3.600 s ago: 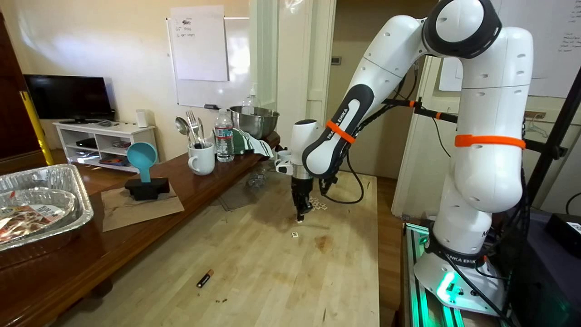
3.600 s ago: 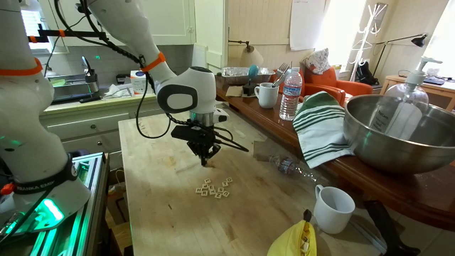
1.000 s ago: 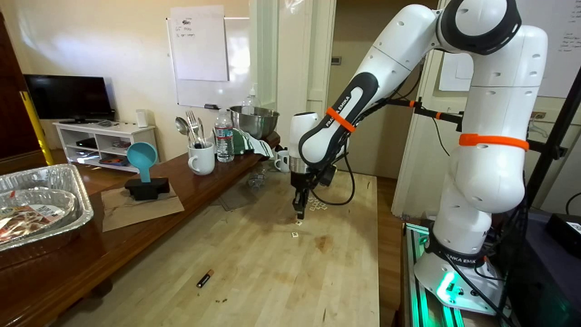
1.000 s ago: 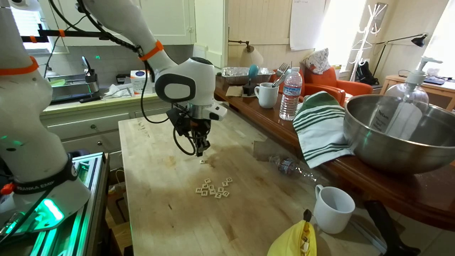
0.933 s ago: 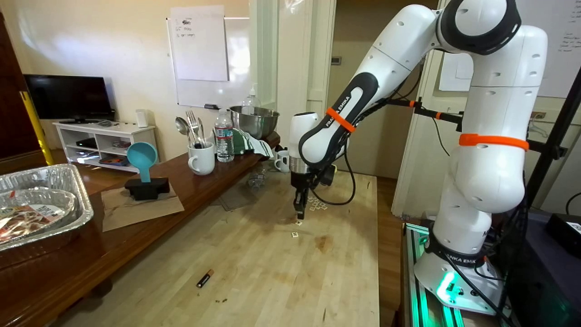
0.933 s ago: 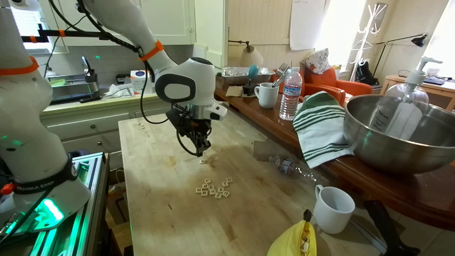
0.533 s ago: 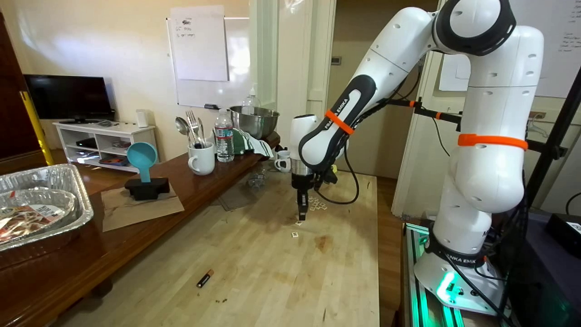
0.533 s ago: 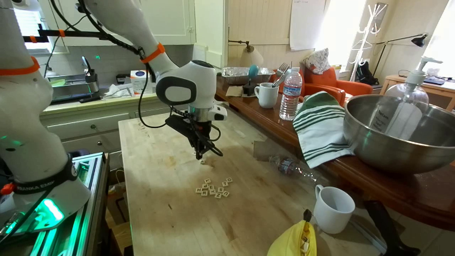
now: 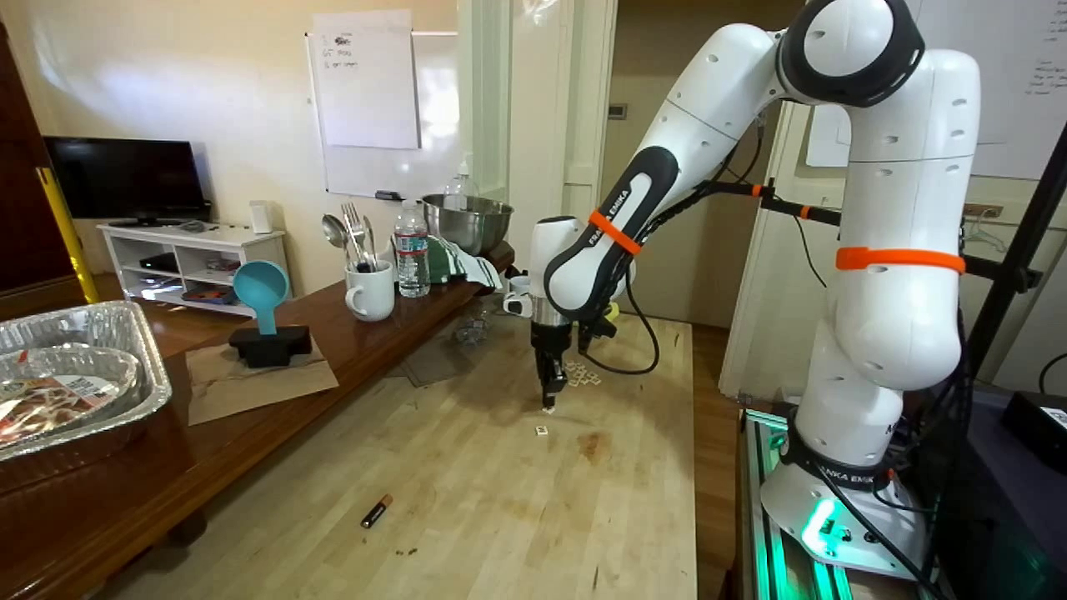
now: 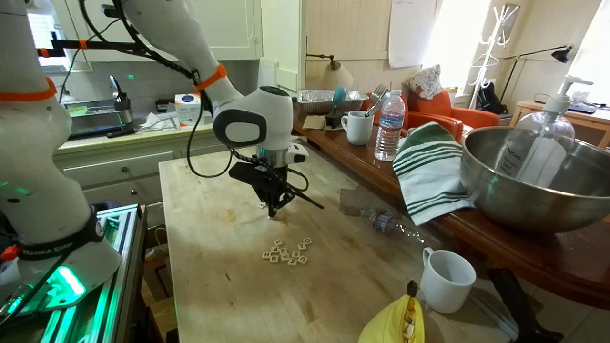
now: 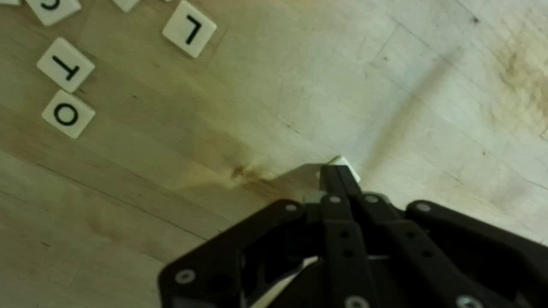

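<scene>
Over the pale wooden table (image 10: 214,295) hangs the black gripper (image 11: 338,169), its fingers pressed together, with a cluster of letter tiles (image 10: 285,257) lying near and a separate tile (image 11: 341,161) partly hidden right at the fingertips, contact unclear.

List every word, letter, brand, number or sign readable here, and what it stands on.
"L": tile
"T": another tile
"O": third tile
"H": fourth tile
"FRA… EMIKA": forearm, orange band between
"…ANKA EMI…": base collar
Too small or blurred: other tiles, paper, wall writing, water bottle, soap bottle, white box, foil dish.
Letter hidden: nearest tile, at the pincer.
</scene>
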Controlling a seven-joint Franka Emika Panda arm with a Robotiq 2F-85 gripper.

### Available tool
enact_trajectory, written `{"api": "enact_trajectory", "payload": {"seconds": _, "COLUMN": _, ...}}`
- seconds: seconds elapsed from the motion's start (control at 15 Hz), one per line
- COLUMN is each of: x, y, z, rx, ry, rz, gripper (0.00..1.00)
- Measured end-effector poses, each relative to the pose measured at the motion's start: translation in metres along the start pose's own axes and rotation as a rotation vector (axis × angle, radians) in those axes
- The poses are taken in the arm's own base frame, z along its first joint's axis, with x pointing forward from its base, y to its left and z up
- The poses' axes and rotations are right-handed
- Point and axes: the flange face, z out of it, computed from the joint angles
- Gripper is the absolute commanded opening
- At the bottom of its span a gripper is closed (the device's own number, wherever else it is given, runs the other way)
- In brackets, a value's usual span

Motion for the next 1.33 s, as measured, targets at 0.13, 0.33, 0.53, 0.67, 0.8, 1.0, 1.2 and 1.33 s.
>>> {"api": "enact_trajectory", "payload": {"seconds": 0.13, "x": 0.0, "y": 0.001, "z": 0.0041, "rx": -0.002, "ry": 0.001, "rz": -0.032, "gripper": 0.0}}
{"api": "enact_trajectory", "payload": {"seconds": 0.33, "x": 0.0005, "y": 0.0037, "z": 0.0046, "rx": -0.009, "ry": 0.008, "rz": -0.058, "gripper": 0.0}}
{"api": "enact_trajectory", "payload": {"seconds": 0.53, "x": 0.0003, "y": 0.004, "z": 0.0046, "rx": -0.011, "ry": 0.007, "rz": -0.044, "gripper": 0.0}}
{"api": "enact_trajectory", "payload": {"seconds": 0.67, "x": 0.0005, "y": 0.0039, "z": 0.0045, "rx": -0.018, "ry": -0.001, "rz": -0.004, "gripper": 0.0}}
{"api": "enact_trajectory", "payload": {"seconds": 0.8, "x": 0.0012, "y": 0.0031, "z": 0.0045, "rx": -0.033, "ry": -0.014, "rz": 0.051, "gripper": 0.0}}
{"api": "enact_trajectory", "payload": {"seconds": 1.0, "x": 0.0031, "y": 0.0002, "z": 0.0045, "rx": -0.049, "ry": -0.024, "rz": 0.147, "gripper": 0.0}}
{"api": "enact_trajectory", "payload": {"seconds": 1.2, "x": 0.0038, "y": -0.0021, "z": 0.0046, "rx": -0.053, "ry": -0.025, "rz": 0.217, "gripper": 0.0}}
{"api": "enact_trajectory", "payload": {"seconds": 1.33, "x": 0.004, "y": -0.0043, "z": 0.0046, "rx": -0.05, "ry": -0.024, "rz": 0.257, "gripper": 0.0}}
